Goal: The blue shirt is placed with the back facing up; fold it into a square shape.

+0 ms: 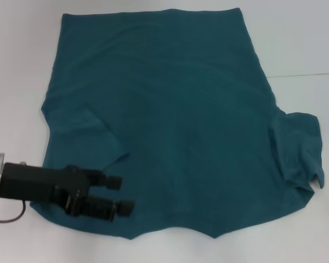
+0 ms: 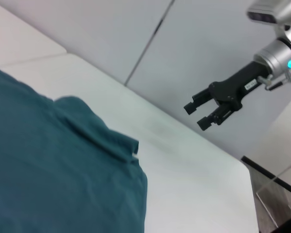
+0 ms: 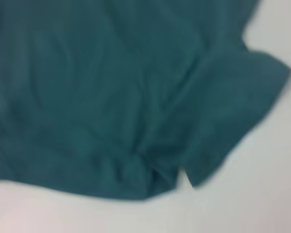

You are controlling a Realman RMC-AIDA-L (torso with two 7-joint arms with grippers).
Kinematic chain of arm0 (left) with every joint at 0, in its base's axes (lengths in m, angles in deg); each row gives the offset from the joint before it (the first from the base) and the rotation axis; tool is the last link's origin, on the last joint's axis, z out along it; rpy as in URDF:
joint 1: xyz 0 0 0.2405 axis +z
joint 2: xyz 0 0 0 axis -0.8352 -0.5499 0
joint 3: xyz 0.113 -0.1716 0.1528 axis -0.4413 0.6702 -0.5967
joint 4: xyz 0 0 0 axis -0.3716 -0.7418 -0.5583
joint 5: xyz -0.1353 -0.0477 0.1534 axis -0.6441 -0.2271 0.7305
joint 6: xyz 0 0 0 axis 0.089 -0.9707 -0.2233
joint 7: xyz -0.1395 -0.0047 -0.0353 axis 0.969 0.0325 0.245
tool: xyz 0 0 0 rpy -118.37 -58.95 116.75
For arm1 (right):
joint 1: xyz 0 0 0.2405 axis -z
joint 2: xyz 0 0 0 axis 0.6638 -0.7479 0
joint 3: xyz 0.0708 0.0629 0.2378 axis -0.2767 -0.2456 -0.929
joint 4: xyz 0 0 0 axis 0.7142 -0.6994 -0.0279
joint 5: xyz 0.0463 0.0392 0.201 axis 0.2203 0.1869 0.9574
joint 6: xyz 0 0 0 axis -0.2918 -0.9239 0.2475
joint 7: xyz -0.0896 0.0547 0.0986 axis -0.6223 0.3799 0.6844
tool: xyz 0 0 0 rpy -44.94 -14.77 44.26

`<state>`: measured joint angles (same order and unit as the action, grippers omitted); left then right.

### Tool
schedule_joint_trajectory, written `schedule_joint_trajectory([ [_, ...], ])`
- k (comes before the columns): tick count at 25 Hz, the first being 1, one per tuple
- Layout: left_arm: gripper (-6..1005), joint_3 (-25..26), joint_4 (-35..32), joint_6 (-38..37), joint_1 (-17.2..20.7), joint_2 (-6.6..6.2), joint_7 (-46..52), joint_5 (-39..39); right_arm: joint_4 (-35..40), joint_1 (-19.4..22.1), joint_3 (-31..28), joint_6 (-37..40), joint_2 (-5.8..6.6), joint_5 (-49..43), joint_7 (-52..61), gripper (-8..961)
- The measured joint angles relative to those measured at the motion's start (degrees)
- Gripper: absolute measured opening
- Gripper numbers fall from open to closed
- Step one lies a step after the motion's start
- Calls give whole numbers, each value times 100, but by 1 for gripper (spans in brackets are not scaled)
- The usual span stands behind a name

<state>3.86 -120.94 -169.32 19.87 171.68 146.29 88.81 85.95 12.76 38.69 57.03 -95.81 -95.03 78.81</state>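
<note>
The blue shirt (image 1: 170,120) lies spread flat on the white surface (image 1: 301,38), plain side up, its long axis running from the straight hem at the far edge to the shoulders at the near edge. The left sleeve looks folded in over the body; the right sleeve (image 1: 299,150) sticks out rumpled off the shirt's right side.

The left gripper (image 1: 120,194) hangs over the shirt's near left corner, fingers parted and holding nothing, pointed toward the shirt's middle. The cloth lies directly beneath it.

The right gripper (image 2: 203,114) appears only in the left wrist view, raised off beyond the shirt's right sleeve, fingers also apart and empty.

Whether the left fingers touch the fabric is hard to judge. The collar cannot be made out, and the right wrist view shows only the crumpled sleeve and shoulder.
</note>
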Motion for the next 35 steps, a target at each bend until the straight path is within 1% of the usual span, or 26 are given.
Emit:
schedule_joint_trajectory([
  [4,919,-3,43,11,34,9,2,36,9,-58,375,-277,-122,-582,92,920],
  [8,919,11,81,96,58,20,-2,36,-69,-41,731,-798,-247,-790,209,917],
  [10,919,-11,128,205,57,24,6,36,-175,38,1095,-1110,-273,-793,387,916],
  [13,919,-20,176,335,41,25,20,36,-325,168,1716,-1546,-276,-782,725,915],
  [17,919,-21,229,440,19,35,9,36,-633,214,2345,-1906,-265,-812,994,915],
  [22,919,-20,281,546,7,46,-10,35,-962,213,2871,-2377,-235,-829,1335,914],
  [26,919,-20,285,571,4,46,-13,35,-1210,174,3051,-2633,-213,-835,1488,914],
  [32,919,-20,285,621,0,48,-16,33,-1706,22,3077,-2940,-209,-840,1505,914],
  [35,919,-20,285,630,-6,50,-7,33,-1828,-26,3086,-3051,-209,-841,1532,913],
])
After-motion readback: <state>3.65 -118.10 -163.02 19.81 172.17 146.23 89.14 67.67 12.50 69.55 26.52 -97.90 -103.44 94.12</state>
